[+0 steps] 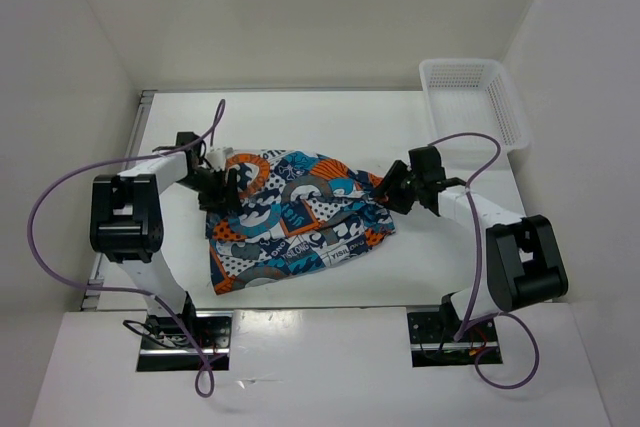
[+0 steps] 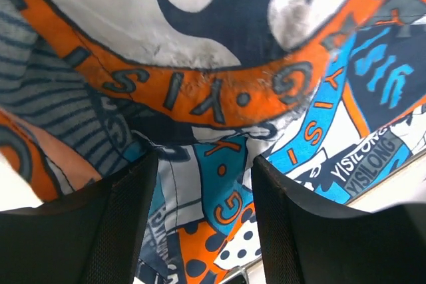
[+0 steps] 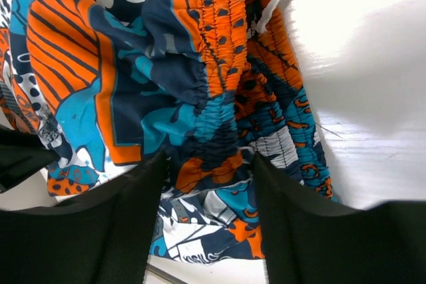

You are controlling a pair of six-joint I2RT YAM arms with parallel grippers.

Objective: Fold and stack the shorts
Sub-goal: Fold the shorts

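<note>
cloth shorts, one; basket, one

Top view: bright, flat, diffuse light from above. White walls and tabletop near washed out. Shadows soft and short, tucked close under the arms. Sharp edge to edge.

Left wrist: shorts well lit, print lettering crisp mid-frame, softer at the top (cloth very near the lens). Left end effector underexposed, fingers near black.

Right wrist: tabletop at right blown to white glare, one soft grey shadow band across it. Right end effector a dark, detail-poor mass. Gathered cloth in focus.
</note>
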